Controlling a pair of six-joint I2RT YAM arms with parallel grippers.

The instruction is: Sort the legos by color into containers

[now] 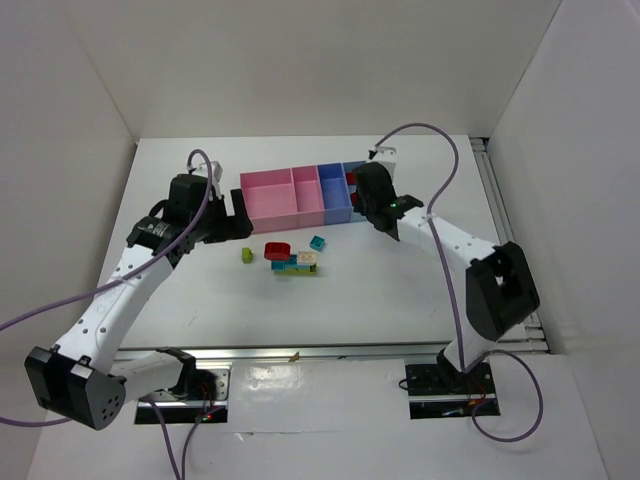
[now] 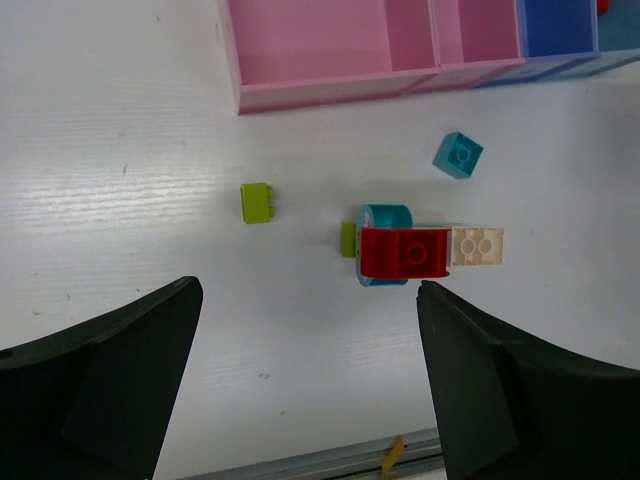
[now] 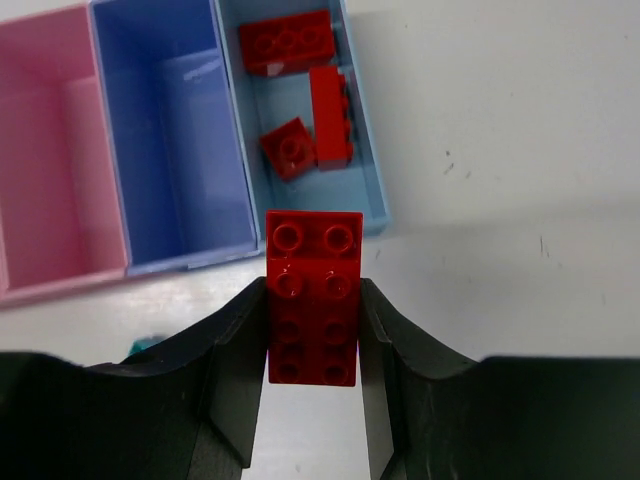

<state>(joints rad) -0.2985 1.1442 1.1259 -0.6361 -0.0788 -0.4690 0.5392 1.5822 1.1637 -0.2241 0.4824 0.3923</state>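
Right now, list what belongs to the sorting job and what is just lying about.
Job:
- bins
- red brick in the right gripper
- three red bricks in the light blue bin
- green brick, cyan brick and mixed pile on the table

Lying about:
- purple cables
- tan scrap at the table's near edge

The table (image 1: 400,290) is white. Two bins (image 2: 330,50) are pink, a third bin (image 3: 165,150) is periwinkle and the end bin (image 3: 368,160) is light blue, with three red bricks (image 3: 330,115) showing against it. A long brick (image 3: 313,300) is red too, its studs in pairs, between black fingers (image 3: 235,360). Loose pieces: a yellow-green brick (image 2: 258,203), a cyan cube (image 2: 458,154), and a cluster of red arch (image 2: 403,252), cyan piece (image 2: 385,214), beige plate (image 2: 477,246) and green edge (image 2: 348,240). The cables (image 1: 425,126) are purple. The arms (image 1: 120,290) are white with black joints.
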